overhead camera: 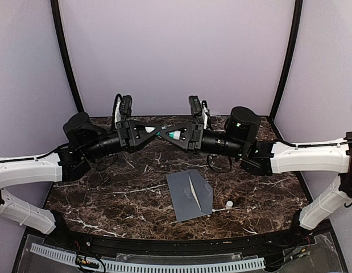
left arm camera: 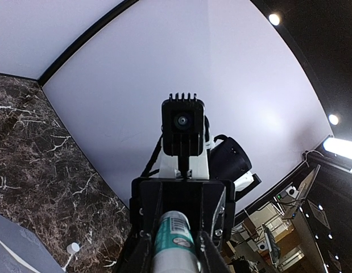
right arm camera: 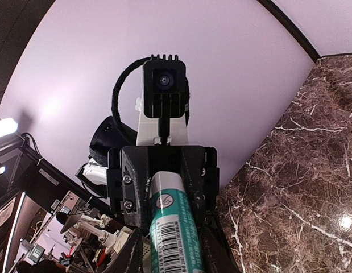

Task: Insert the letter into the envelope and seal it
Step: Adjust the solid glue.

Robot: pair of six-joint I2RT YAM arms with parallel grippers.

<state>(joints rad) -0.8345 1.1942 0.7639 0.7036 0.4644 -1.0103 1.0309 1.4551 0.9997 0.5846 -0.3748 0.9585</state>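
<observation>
While both arms are raised over the far half of the marble table (overhead camera: 107, 193), a glue stick (overhead camera: 176, 135) is held level between them, above the table's middle. The left gripper (left arm camera: 176, 242) is clamped on one end of the tube. The right gripper (right arm camera: 173, 239) is set around the other end, its jaws close on either side, though whether they press on it cannot be told. The envelope (overhead camera: 184, 199) is laid flat on the table, nearer than the grippers and slightly right of centre, its pointed flap (overhead camera: 199, 190) on the right side. A small white cap (overhead camera: 228, 203) is seen just right of it.
</observation>
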